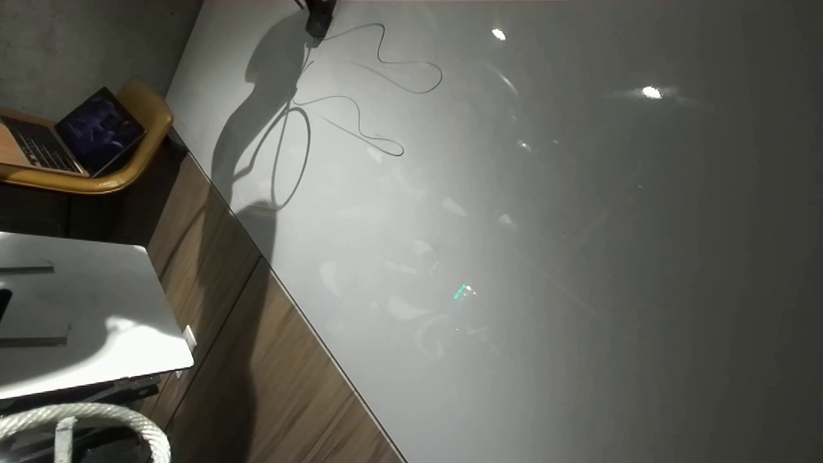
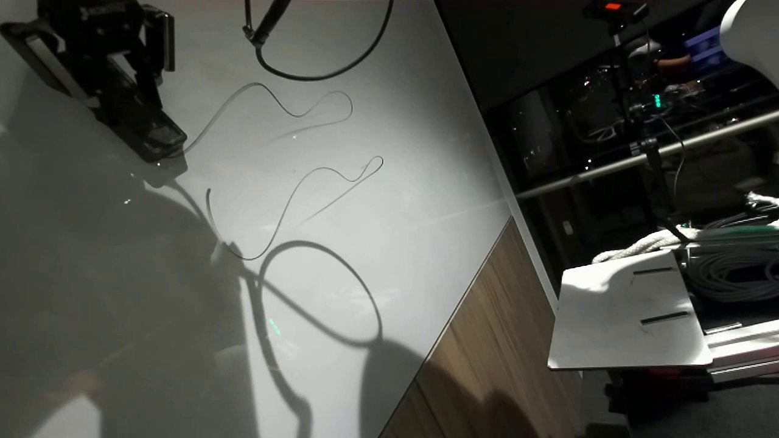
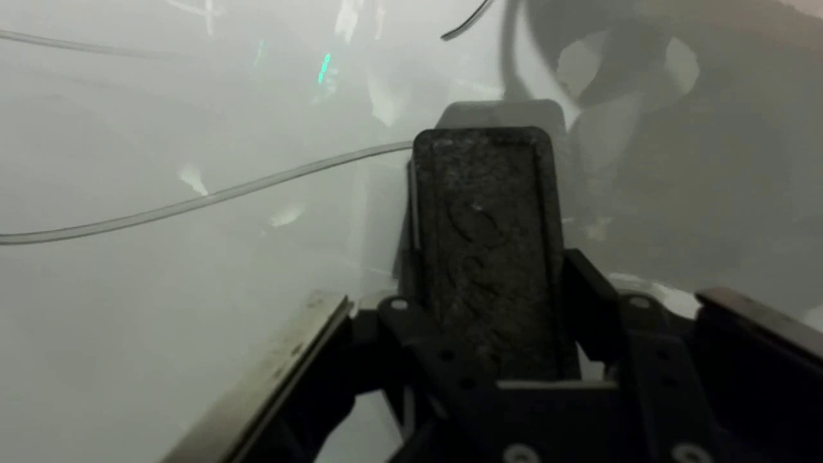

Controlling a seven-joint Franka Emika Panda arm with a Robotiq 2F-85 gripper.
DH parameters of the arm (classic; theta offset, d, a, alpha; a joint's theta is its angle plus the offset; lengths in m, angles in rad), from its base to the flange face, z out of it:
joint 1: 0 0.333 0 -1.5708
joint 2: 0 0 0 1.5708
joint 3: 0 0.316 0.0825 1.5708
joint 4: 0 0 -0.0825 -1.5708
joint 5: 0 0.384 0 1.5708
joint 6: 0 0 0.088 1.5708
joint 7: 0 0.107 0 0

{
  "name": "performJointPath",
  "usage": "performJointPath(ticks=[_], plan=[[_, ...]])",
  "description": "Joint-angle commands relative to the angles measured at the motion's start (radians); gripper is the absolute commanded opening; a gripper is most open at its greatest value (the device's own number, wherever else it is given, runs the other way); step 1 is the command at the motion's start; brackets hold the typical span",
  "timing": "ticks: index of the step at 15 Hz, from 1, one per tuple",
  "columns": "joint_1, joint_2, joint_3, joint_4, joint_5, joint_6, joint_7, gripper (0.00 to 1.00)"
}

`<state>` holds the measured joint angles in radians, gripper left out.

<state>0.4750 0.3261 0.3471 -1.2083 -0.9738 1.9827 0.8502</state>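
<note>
A: What fills most of the scene?
B: A whiteboard (image 1: 578,334), pale and glossy, with wood-grain panels (image 1: 292,360) running along one edge.

A: And beyond that edge?
B: A yellow chair (image 1: 96,184) sits just off the corner at one end of it. Beyond the paneled edge, apart from the whiteboard, there's also a pale board (image 2: 614,316) with two dark slots. A laptop (image 1: 99,132), screen raised, rests on the chair.

A: Anything in front of the whiteboard?
B: A black cable (image 2: 310,79) hangs in a loop in an exterior view, and beside it is the hand (image 3: 494,276), well in from the paneled edge. Its shadow (image 1: 263,90) stretches across to that edge.

A: Is the hand holding something?
B: Yes, its two sides are closed around a dark block (image 3: 482,244), oblong, with rounded corners and a raised border. The block sticks out past the hand, also well in from the paneled edge. I can't tell whether its far end touches the whiteboard.

A: And the smallest thing?
B: A thin marker line drawn on the whiteboard. In the wrist view it meets the block's side near the far end; in both exterior views it waves outward and doubles back.
</note>
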Motion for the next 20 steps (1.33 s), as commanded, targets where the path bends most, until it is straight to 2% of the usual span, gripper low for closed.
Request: performJointPath(ticks=[1, 11, 17, 20], plan=[[-0.038, 0.071, -0.035, 0.069, 0.029, 0.03, -0.015, 0.29], [-0.203, -0.238, -0.096, -0.339, 0.138, 0.04, 0.067, 0.29], [-0.312, -0.372, -0.204, -0.498, 0.186, 0.092, 0.072, 0.29], [-0.385, -0.413, -0.268, -0.563, 0.215, 0.171, 0.031, 0.29]])
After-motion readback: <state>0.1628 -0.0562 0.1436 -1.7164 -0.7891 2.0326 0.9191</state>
